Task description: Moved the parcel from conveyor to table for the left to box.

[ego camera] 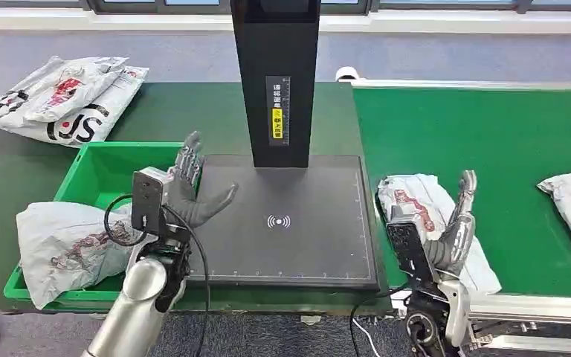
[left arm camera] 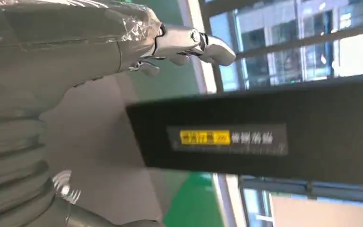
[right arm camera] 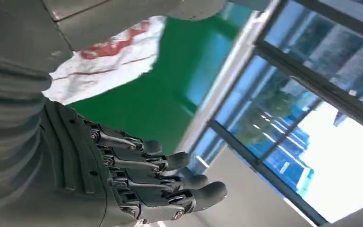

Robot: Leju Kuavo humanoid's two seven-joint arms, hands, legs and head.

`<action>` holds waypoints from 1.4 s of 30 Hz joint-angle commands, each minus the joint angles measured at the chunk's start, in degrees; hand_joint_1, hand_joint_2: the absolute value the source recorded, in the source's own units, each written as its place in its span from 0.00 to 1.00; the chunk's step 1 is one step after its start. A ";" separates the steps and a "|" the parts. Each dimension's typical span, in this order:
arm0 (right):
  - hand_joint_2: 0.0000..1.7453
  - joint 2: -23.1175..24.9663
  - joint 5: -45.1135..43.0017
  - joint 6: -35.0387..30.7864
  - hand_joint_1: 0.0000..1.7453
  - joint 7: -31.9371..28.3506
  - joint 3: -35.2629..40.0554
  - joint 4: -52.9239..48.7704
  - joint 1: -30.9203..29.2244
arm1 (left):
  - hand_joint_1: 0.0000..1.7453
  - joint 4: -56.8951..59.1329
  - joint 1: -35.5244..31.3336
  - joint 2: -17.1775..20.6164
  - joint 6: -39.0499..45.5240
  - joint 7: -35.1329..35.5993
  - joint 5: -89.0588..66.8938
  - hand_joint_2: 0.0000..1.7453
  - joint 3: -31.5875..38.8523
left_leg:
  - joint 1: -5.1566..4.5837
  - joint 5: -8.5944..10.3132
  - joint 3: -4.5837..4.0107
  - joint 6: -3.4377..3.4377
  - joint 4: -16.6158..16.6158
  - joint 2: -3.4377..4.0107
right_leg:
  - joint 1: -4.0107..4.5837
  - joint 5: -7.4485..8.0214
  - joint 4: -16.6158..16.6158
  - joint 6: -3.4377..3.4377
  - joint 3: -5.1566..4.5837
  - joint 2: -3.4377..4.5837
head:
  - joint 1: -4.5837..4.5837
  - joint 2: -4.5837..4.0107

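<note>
floor [ego camera: 416, 56]: grey-blue carpet | windows [right arm camera: 312, 118]: large, daylight | table [ego camera: 0, 171]: dark green top

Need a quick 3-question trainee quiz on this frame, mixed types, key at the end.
1. True or false: the right hand grips the parcel on the conveyor.
2. Where does the left hand hover?
A. over the scanning pad's left edge, beside the green bin
B. over the far parcels
C. inside the bin
3. Fill in: a grey parcel lies in the green ____.

Key: 1 false, it is open beside the parcel; 2 A; 3 bin.
</note>
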 commanded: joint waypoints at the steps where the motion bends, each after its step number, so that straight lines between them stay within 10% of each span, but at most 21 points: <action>1: 1.00 2.40 9.31 2.13 0.00 6.91 -10.17 14.81 0.64 | 0.00 -3.30 4.83 -2.21 1.07 1.63 -0.91 1.00 -3.05 | 0.07 -0.02 0.18 0.02 -0.12 -0.06 | 0.08 -0.01 -0.18 -0.03 0.26 -0.11 | 0.00 0.02; 42: 1.00 -0.96 23.29 0.43 0.00 14.46 -24.61 44.35 -7.83 | 0.00 -8.05 7.93 -1.56 -0.11 2.89 -3.54 1.00 0.40 | 0.05 -0.03 0.21 0.00 -0.16 0.11 | 0.07 0.04 -0.18 -0.05 0.24 0.01 | 0.00 0.00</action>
